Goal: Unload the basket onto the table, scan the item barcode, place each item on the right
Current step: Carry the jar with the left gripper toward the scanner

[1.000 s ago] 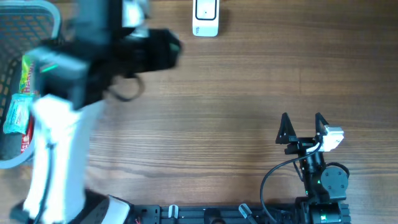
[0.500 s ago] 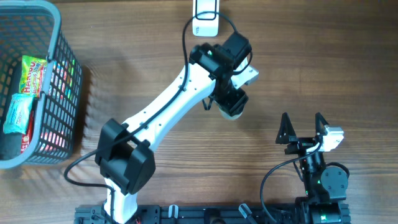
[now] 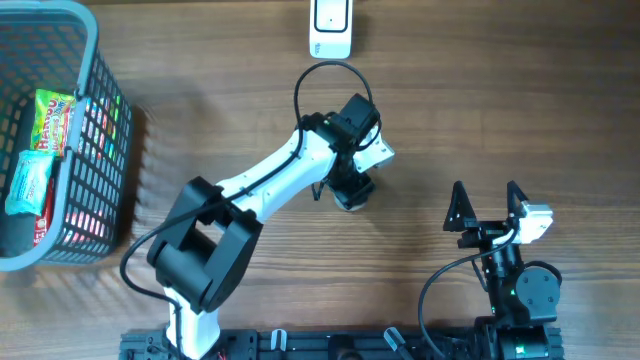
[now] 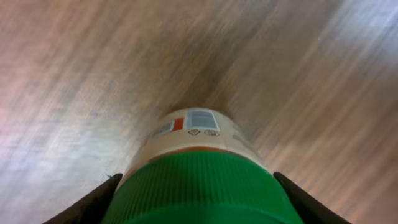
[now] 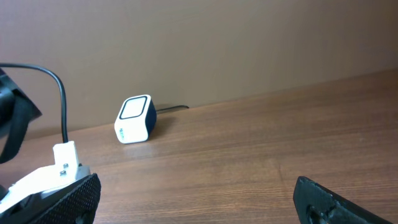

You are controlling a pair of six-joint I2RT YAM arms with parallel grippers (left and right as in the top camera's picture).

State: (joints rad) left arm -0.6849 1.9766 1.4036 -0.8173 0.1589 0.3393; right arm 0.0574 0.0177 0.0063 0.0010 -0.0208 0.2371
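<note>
Reaching out from the near left side, the white left arm (image 3: 265, 175) brings the left gripper (image 3: 349, 186) over the middle of the brown wooden worktop (image 3: 500, 110). Its jaws are pinching the cream round container with a green ribbed cap (image 4: 198, 134). In the left wrist view the cap fills the space between the two dark fingers (image 4: 93, 205), which press on it from both sides. The container points away from the wrist camera toward the wood, and a small label with a grey field and a red patch sits near its far end. The wood around it is blurred, so I cannot tell if its bottom touches the worktop or hangs above it. From overhead the container is mostly hidden under the gripper.

The small white box-shaped scanner with a dark face (image 3: 331, 28) stands at the far edge of the worktop, well apart from the container. In the right wrist view it stands close to the plain brown wall.

The right gripper (image 3: 487, 205) is at the near right side of the worktop. Its jaws are spread wide and there is nothing between them.

The grey plastic mesh basket (image 3: 100, 150) is at the far left corner. It holds coloured snack packets (image 3: 55, 115), one yellow-green and one light blue
</note>
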